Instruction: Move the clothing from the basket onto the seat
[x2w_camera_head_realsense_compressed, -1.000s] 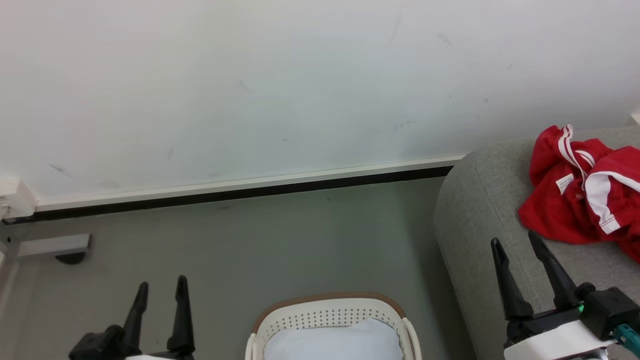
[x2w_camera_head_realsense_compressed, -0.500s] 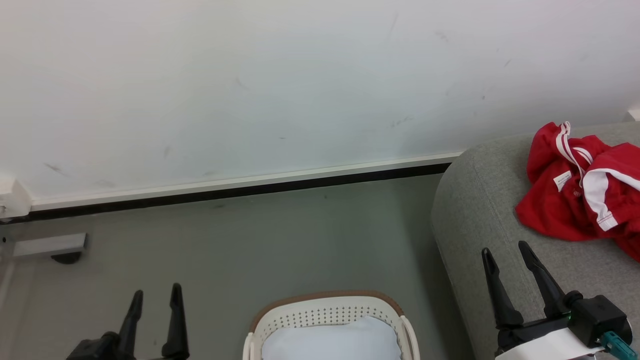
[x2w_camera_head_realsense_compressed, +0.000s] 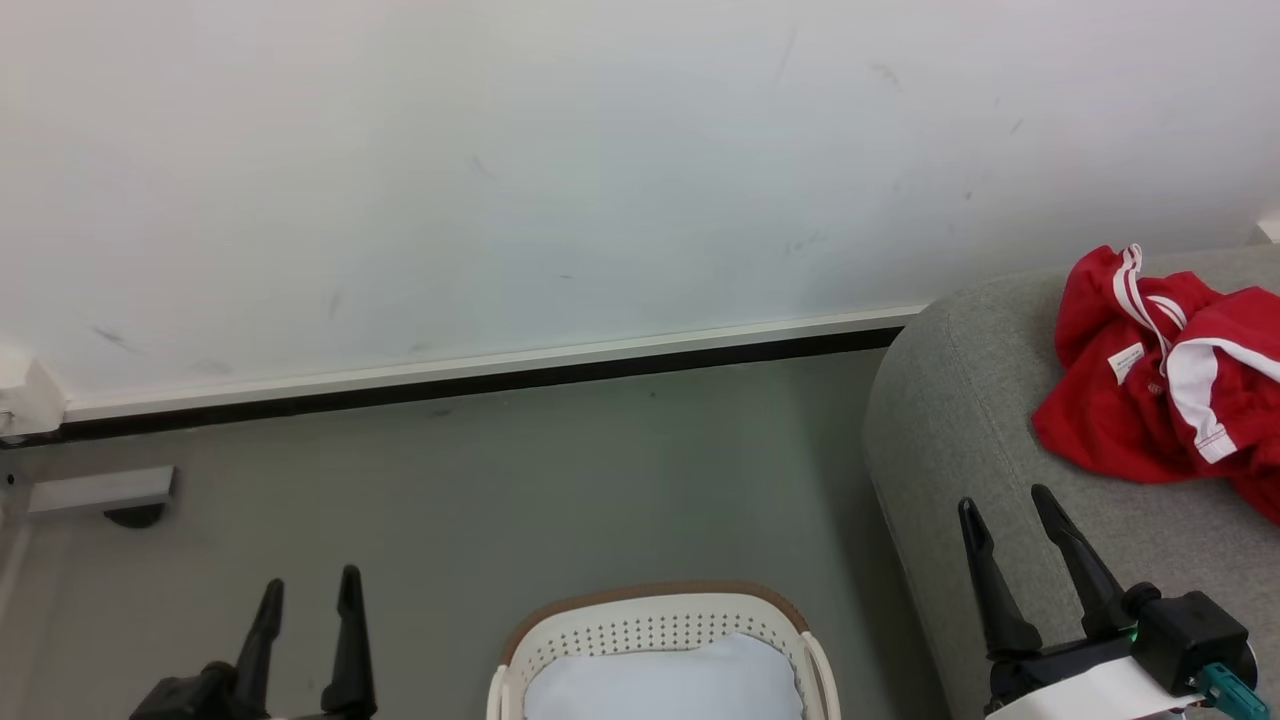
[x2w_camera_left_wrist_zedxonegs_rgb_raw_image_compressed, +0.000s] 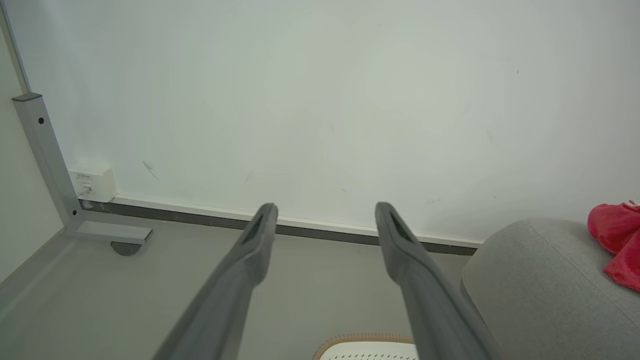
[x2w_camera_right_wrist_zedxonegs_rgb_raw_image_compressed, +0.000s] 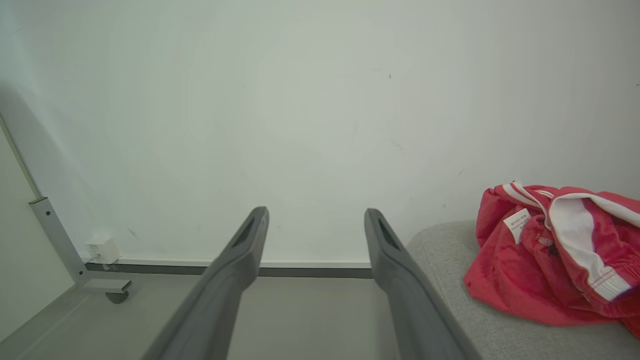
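Observation:
Red clothing (x2w_camera_head_realsense_compressed: 1160, 400) with white stripes lies crumpled on the grey seat (x2w_camera_head_realsense_compressed: 950, 420) at the right; it also shows in the right wrist view (x2w_camera_right_wrist_zedxonegs_rgb_raw_image_compressed: 555, 255) and the left wrist view (x2w_camera_left_wrist_zedxonegs_rgb_raw_image_compressed: 620, 240). The white basket (x2w_camera_head_realsense_compressed: 655, 625) with a brown rim stands on the floor at bottom centre, holding a pale bluish-white pad (x2w_camera_head_realsense_compressed: 660, 685). My left gripper (x2w_camera_head_realsense_compressed: 308, 590) is open over the floor, left of the basket. My right gripper (x2w_camera_head_realsense_compressed: 1003, 500) is open over the seat's near edge, below-left of the clothing. Both are empty.
A white wall with a black baseboard (x2w_camera_head_realsense_compressed: 480, 385) runs behind the grey floor. A metal frame foot with a caster (x2w_camera_head_realsense_compressed: 100, 495) and a white box (x2w_camera_head_realsense_compressed: 25, 395) sit at the far left.
Both grippers have dropped lower in the head view and stayed open. The whole picture has shifted slightly, so the camera moved. The clothing lies as before.

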